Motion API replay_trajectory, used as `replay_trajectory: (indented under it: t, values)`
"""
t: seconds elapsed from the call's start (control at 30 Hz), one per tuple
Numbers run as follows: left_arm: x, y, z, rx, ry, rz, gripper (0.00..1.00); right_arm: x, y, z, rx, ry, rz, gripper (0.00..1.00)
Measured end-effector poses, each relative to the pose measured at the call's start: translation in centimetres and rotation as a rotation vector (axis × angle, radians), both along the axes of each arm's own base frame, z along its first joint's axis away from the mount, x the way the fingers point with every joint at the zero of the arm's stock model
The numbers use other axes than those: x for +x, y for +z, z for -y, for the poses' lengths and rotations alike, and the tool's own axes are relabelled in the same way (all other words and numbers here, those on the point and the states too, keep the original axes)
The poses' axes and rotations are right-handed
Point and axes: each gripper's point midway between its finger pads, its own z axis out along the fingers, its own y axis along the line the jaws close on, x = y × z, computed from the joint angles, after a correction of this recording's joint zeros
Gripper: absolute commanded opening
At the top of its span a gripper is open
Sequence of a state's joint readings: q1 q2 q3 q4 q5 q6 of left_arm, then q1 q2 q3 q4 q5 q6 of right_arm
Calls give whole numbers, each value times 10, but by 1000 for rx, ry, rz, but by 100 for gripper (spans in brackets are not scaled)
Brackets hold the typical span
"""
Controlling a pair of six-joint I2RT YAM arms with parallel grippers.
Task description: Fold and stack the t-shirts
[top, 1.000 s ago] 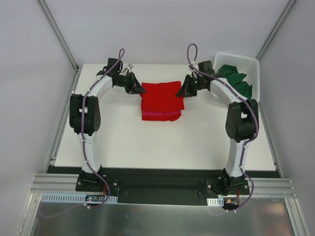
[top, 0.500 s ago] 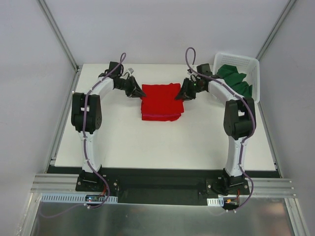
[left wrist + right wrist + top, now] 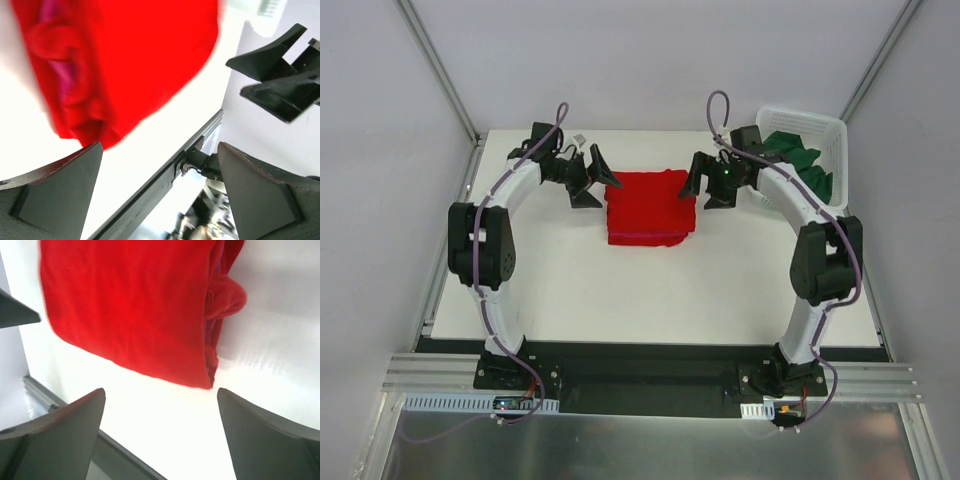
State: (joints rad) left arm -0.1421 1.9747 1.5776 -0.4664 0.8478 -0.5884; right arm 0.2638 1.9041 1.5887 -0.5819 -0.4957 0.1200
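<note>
— Now the left gripper (image 3: pixel 598 185) is hovering at the left edge of the red t-shirt (image 3: pixel 650 205), jaws standing wide and gripping nothing; the right gripper (image 3: pixel 702 190) is hovering at the shirt's right edge, also spread wide and empty.
— Right, and the red shirt is lying folded into a tidy rectangle on the far middle of the white table (image 3: pixel 650 290); it is sitting on top of the magenta-pink t-shirt (image 3: pixel 57 65), whose folds are peeking out along the side of the stack in the left wrist view.
— And the dark green t-shirt (image 3: pixel 800 160)?
— It is lying bunched inside the white basket (image 3: pixel 820 122) at the far right corner, well apart from the stack; both arms are curving inward toward the pile between them.
</note>
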Motion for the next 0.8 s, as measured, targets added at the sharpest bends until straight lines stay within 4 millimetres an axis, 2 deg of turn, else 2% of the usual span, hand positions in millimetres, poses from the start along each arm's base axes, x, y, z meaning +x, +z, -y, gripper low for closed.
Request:
replay_trajectory:
  t: [0.1, 0.17, 0.23, 0.4, 0.6, 0.7, 0.8]
  values:
    - [-2, 38, 0, -12, -2, 100, 99, 2, 31, 14, -57, -39, 106, 96]
    - [2, 55, 0, -19, -3, 148, 99, 5, 39, 22, -95, -63, 144, 96]
    - [7, 64, 2, -24, -5, 182, 99, 8, 37, 29, -131, -85, 155, 96]
    - [23, 65, 11, -31, -9, 187, 99, 16, -3, 35, -183, -112, 76, 96]
    - [31, 55, 41, -45, -14, 131, 99, 27, -59, 35, -116, -163, -56, 96]
    - [32, 56, 59, -68, -22, 113, 99, 37, -72, 34, -57, -199, -85, 96]
    - [35, 59, 76, -97, -21, 102, 99, 51, -71, 32, 22, -235, -77, 96]
